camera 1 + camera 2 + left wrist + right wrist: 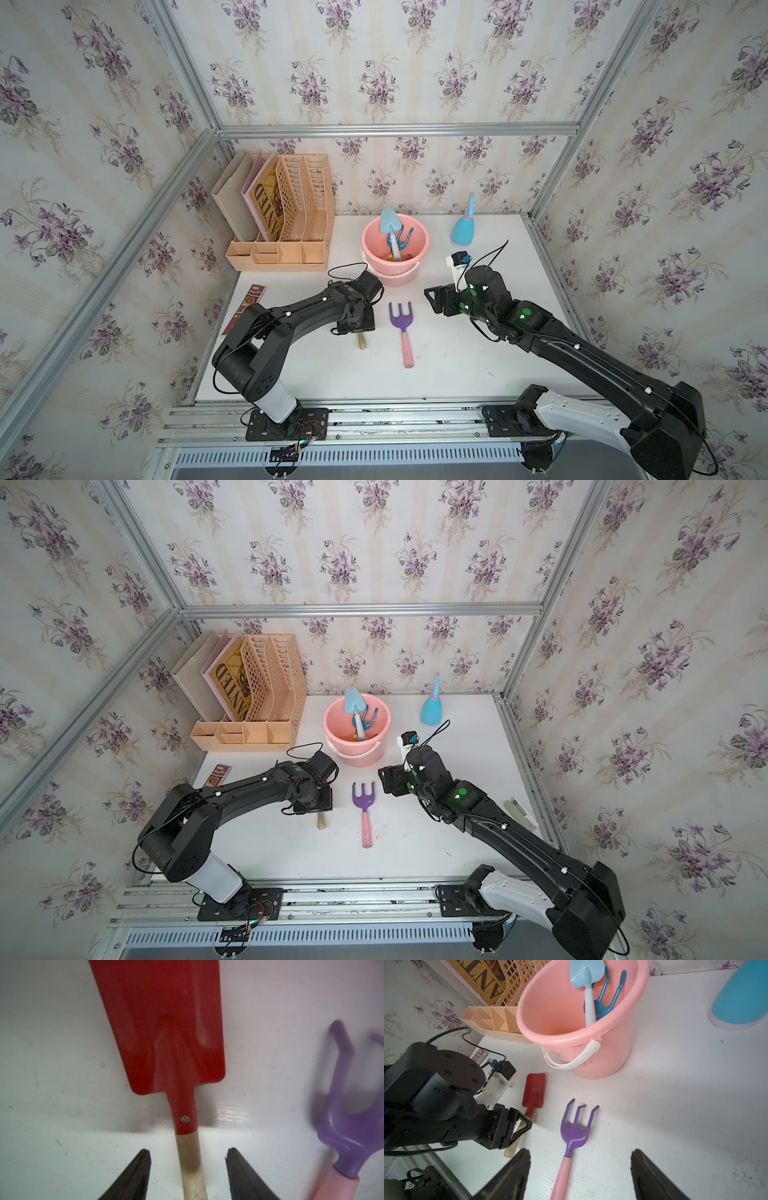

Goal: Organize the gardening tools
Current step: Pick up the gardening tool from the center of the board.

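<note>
1. Fingers (137,1176) of the left gripper (188,1152) stand spread on either side of the red spade (166,1028), at its wooden handle (191,1167). Bare table (498,353) shows in both gaps, and neither finger touches the wood.
2. The spade lies flat on the white table, its blade pointing toward the pink bucket (374,266). In both top views only the handle's end shows from under the gripper.
3. Its blade is glossy red, flat and rectangular with rounded corners. A single screw fixes the red socket to the pale handle.
4. The right gripper (580,1153) is spread wide and grips nothing. The right wrist view shows the pink handle of the purple fork (576,1128) between its fingers.
5. The three-tined fork lies just beside the spade, tines toward the bucket.
6. A light-blue trowel (390,220) and a blue fork (405,239) stand in the bucket. The blue spray bottle (462,232) stands near the back wall.
</note>
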`<move>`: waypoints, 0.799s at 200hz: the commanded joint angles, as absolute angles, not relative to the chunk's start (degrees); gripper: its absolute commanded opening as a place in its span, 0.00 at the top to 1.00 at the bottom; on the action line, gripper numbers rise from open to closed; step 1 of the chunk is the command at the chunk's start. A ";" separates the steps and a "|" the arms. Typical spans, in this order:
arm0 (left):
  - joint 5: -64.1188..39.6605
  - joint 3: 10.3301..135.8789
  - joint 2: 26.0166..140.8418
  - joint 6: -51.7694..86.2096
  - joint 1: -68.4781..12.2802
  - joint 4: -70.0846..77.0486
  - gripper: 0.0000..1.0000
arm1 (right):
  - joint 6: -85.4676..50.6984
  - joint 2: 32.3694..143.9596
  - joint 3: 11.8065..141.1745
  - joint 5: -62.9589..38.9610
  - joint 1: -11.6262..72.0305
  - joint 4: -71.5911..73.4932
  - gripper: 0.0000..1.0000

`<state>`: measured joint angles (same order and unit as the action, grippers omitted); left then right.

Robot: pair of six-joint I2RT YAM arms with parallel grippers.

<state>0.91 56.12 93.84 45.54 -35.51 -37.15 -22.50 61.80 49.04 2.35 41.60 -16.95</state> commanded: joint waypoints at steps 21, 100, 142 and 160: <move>3.47 57.34 95.85 45.21 -35.48 -36.39 0.44 | -22.93 61.40 49.04 3.24 41.57 -17.22 0.20; 4.04 56.21 97.83 44.86 -35.51 -34.30 0.75 | -23.20 60.91 48.78 3.47 41.49 -17.37 0.20; 6.09 55.99 96.46 44.35 -35.50 -34.91 1.00 | -23.23 61.09 48.61 3.21 41.48 -16.96 0.20; 7.19 55.53 94.68 43.91 -35.45 -34.85 1.00 | -23.34 61.31 48.35 2.83 41.48 -16.42 0.20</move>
